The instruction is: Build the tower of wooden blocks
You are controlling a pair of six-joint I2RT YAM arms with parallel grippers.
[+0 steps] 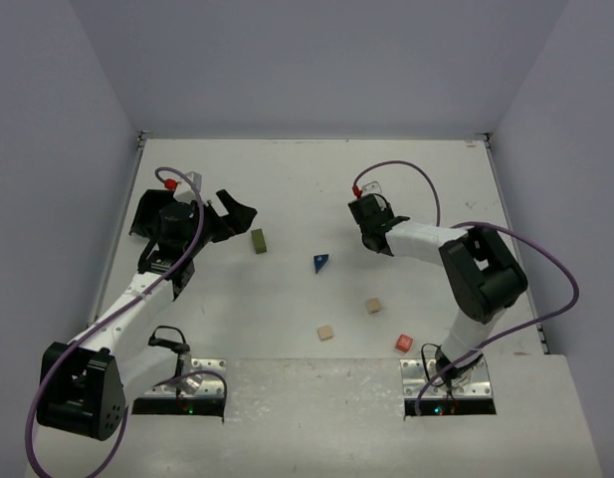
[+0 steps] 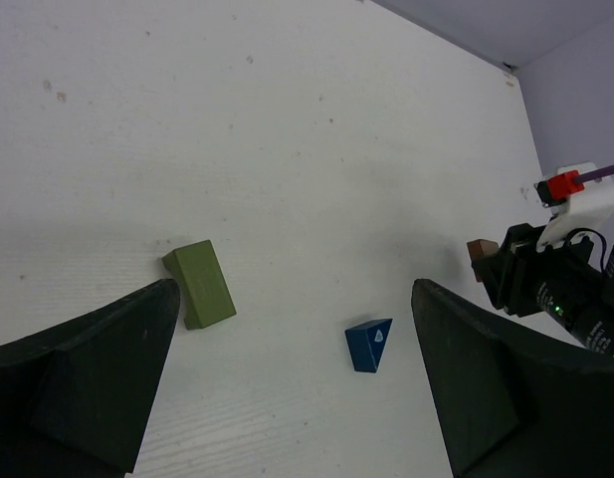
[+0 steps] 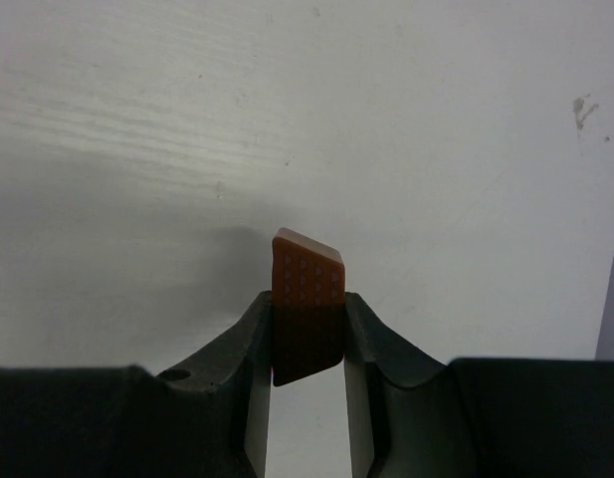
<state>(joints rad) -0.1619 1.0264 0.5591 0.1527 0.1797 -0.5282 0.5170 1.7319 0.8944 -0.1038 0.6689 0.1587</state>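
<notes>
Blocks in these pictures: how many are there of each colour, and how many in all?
green block: 1
blue wedge: 1
tan cubes: 2
red cube: 1
brown block, held in the right gripper: 1
Total: 6

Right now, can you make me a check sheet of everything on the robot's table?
Surface: white table, a few small marks.
Job's things: olive-green block, blue wedge, far tan cube, near tan cube, red cube lie apart, none stacked; brown block in a gripper.
Clutter: black bin at the left.
Grippers: left gripper open, empty; right gripper shut on the brown block.
Cables: left purple cable, right purple cable, one looping off each arm.
Surroundings: plain grey walls.
</notes>
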